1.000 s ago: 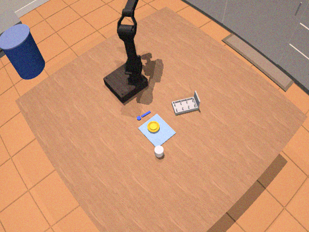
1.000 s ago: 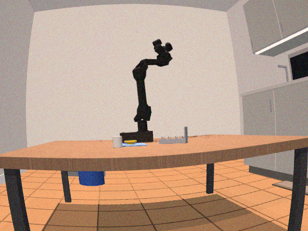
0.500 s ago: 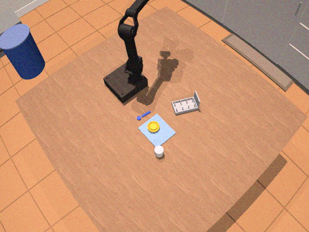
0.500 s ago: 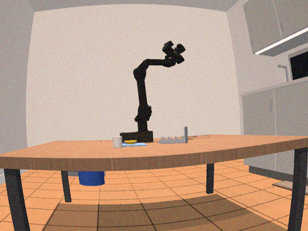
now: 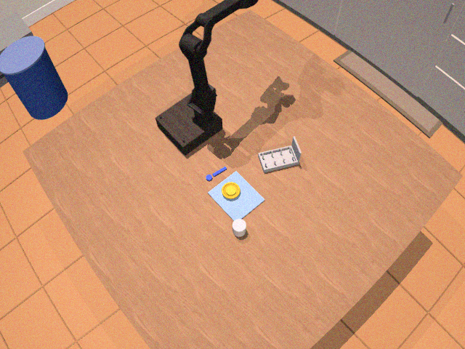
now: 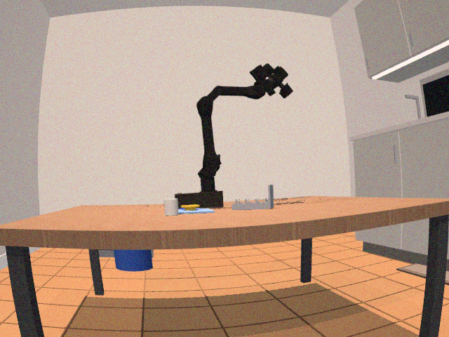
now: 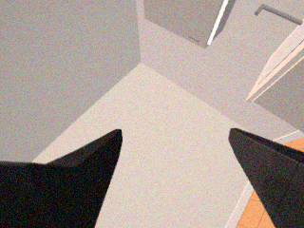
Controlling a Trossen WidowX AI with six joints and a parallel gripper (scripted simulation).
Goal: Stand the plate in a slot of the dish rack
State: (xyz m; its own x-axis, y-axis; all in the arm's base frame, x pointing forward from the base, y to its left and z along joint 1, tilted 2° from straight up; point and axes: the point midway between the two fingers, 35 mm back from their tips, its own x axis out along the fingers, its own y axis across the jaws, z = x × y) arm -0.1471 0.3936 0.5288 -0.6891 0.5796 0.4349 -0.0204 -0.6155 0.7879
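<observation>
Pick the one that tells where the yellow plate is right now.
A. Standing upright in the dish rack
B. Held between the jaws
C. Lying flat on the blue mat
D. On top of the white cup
C: the plate lies flat on the blue mat, apart from the dish rack, while the gripper is high above the table, open and empty.
</observation>
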